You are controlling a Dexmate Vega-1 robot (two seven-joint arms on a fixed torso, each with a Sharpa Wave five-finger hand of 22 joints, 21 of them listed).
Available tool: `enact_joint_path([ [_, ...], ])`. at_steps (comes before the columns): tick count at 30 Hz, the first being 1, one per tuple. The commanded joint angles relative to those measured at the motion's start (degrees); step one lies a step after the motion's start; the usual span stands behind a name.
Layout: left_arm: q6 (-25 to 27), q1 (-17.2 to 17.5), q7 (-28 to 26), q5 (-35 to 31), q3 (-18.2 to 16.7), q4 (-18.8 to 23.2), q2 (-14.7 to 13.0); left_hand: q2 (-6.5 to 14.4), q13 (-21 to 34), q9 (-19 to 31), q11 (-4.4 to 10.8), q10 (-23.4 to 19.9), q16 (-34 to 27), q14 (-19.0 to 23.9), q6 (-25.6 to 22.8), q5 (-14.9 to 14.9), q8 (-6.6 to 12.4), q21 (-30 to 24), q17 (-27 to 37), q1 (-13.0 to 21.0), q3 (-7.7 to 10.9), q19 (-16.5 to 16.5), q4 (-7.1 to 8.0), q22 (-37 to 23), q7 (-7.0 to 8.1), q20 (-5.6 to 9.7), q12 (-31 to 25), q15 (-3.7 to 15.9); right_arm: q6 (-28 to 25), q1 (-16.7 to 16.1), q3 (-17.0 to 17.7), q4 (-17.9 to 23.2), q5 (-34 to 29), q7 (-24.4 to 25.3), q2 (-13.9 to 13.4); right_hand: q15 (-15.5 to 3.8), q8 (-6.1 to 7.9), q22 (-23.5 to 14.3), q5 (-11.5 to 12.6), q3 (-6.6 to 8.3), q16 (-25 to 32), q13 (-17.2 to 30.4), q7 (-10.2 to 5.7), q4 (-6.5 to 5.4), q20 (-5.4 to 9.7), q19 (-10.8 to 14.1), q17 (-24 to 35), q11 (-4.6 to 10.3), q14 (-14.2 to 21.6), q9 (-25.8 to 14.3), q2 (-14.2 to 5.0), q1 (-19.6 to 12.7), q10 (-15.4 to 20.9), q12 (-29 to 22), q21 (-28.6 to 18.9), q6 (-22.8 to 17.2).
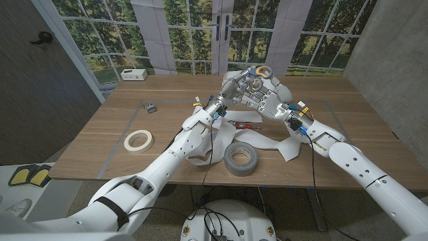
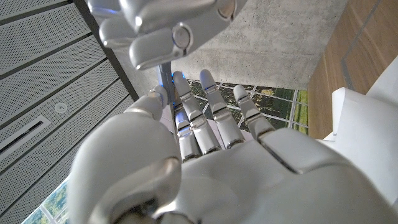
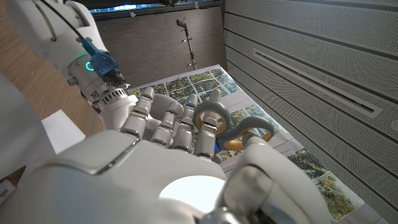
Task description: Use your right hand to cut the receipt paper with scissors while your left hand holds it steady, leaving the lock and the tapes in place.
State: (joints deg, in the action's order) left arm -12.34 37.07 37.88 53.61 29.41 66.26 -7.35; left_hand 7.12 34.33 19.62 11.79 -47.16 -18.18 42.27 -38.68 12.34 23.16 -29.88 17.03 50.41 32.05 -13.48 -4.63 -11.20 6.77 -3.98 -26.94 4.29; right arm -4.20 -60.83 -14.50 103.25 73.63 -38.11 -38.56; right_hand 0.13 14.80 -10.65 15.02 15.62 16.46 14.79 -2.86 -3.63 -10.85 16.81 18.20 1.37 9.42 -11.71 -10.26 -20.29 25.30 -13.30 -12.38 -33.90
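Nearest the table's near edge, grey duct tape roll (image 1: 240, 159). Just beyond, white receipt paper (image 1: 284, 147) strewn along the middle. Raised above it, left hand clamped on scissors (image 1: 259, 72) (grey and orange loops), touching right hand, fingers part open, grip unclear. Paper below both hands, running under the left arm.
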Motion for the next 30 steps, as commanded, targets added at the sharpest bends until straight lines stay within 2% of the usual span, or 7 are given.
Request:
enact_joint_path([
  [1, 1.01, -1.06, 0.92, 0.02, 0.12, -1.01, -0.02, 2.97, 0.17, 0.03, 0.18, -0.23, 0.13, 0.02, -4.77, 0.28, 0.40, -0.08, 0.09, 3.48, -0.13, 0.26, 0.22, -0.03, 4.83, 0.11, 0.10, 9.19, -0.06, -0.21, 0.18, 0.24, -0.58, 1.41, -0.18, 0.78, -0.40, -0.09, -0.06, 1.61, -0.21, 0.26, 0.61, 2.16, -0.21, 0.97, -0.31, -0.49, 0.66, -0.04, 0.81, -2.45, 0.55, -0.15, -0.36, -0.55],
  [5, 1.00, -1.30, 0.88, -0.26, 0.15, -1.01, -0.06, 2.99, 0.32, -0.05, 0.19, -0.62, -0.27, 0.31, -5.10, 0.17, 0.47, -0.09, 0.41, 4.03, -0.33, 0.29, -0.31, -0.04, 4.68, 0.04, 0.14, 9.43, -0.56, -0.46, 0.35, 0.70, -0.47, 2.69, -0.52, 1.06, -0.47, -0.08, -0.36, 1.47, -0.20, 0.31, 0.83, 2.88, -0.55, 1.44, -0.46, -1.03, 0.90, -0.01, 1.91, -2.68, 0.93, -0.26, -0.49, -0.82],
  [7, 0.92, -1.11, -0.22, -0.89, 0.21, -0.11, -0.42, 3.13, 0.51, -0.13, 0.12, -1.11, -0.66, 0.64, -5.29, -0.05, 0.48, -0.14, 0.75, 4.38, -0.57, 0.29, -0.63, -0.06, 4.01, -0.09, 0.04, 9.41, -0.34, -0.44, 0.35, 0.55, -0.64, 2.50, -0.51, 1.22, -0.54, -0.06, -0.53, 1.46, -0.14, 0.33, 1.12, 3.43, -0.65, 1.71, -0.57, -1.58, 1.22, 0.00, 2.48, -2.97, 1.04, -0.28, -0.56, -0.91],
  [11, 0.06, -0.70, -2.93, -3.24, 0.69, 2.36, -1.71, 3.33, 0.92, -0.32, 0.09, -1.86, -1.35, 1.28, -5.79, -0.56, 0.49, -0.46, 1.34, 5.18, -0.83, -0.28, -1.35, -0.11, 3.08, -0.45, -0.19, 9.45, -0.64, -0.34, 0.31, 0.59, -0.71, 2.59, -0.82, 1.31, -0.70, 0.00, -1.02, 1.72, -0.26, 0.37, 1.42, 6.20, -0.93, 2.41, -1.02, -1.87, 1.57, 0.04, 4.62, -5.13, 1.17, -0.25, -0.62, -1.00],
  [16, -0.81, -0.65, -3.88, -4.26, 1.10, 3.38, -2.25, 3.28, 1.13, -0.47, 0.05, -2.19, -1.69, 1.62, -6.08, -0.91, 0.44, -0.66, 1.64, 5.82, -0.92, -0.64, -2.00, -0.13, 2.87, -0.59, -0.29, 9.47, -0.91, -0.22, 0.26, 0.30, -0.37, 2.32, -0.77, 1.11, -0.74, 0.01, -1.17, 2.01, -0.22, 0.40, 1.39, 7.44, -0.72, 2.93, -1.21, -1.76, 1.92, 0.04, 5.13, -6.28, 1.45, -0.32, -0.73, -1.18],
  [23, -1.40, -0.52, -6.01, -6.02, 1.82, 4.99, -3.27, 3.12, 1.37, -0.63, -0.02, -2.74, -2.00, 1.89, -6.46, -1.42, 0.41, -0.85, 1.93, 6.48, -1.06, -0.90, -2.72, -0.15, 2.22, -0.47, -0.48, 9.48, -1.89, -0.01, 0.07, -0.03, -0.49, 2.09, -1.60, 0.11, -0.56, 0.00, -1.34, 3.23, 0.34, 0.51, 0.82, 10.64, -0.17, 3.64, -1.60, -1.56, 3.80, -0.15, 5.45, -9.89, 2.61, -0.66, -0.75, -2.14],
  [30, -2.73, -0.49, -7.38, -7.76, 2.44, 5.76, -4.04, 2.99, 1.57, -0.76, -0.07, -2.94, -2.09, 1.90, -6.42, -1.75, 0.23, -0.94, 2.07, 6.76, -1.24, -0.95, -3.07, -0.17, 2.11, -0.49, -0.56, 9.35, -1.82, 1.05, -0.47, -0.74, -2.11, 0.06, -2.61, 0.06, 0.25, -0.03, -1.69, 3.88, -0.21, 0.65, 1.60, 12.42, 0.13, 3.07, -1.82, -2.60, 2.70, -0.87, 5.61, -12.30, 0.91, 0.00, -0.35, -3.83],
])
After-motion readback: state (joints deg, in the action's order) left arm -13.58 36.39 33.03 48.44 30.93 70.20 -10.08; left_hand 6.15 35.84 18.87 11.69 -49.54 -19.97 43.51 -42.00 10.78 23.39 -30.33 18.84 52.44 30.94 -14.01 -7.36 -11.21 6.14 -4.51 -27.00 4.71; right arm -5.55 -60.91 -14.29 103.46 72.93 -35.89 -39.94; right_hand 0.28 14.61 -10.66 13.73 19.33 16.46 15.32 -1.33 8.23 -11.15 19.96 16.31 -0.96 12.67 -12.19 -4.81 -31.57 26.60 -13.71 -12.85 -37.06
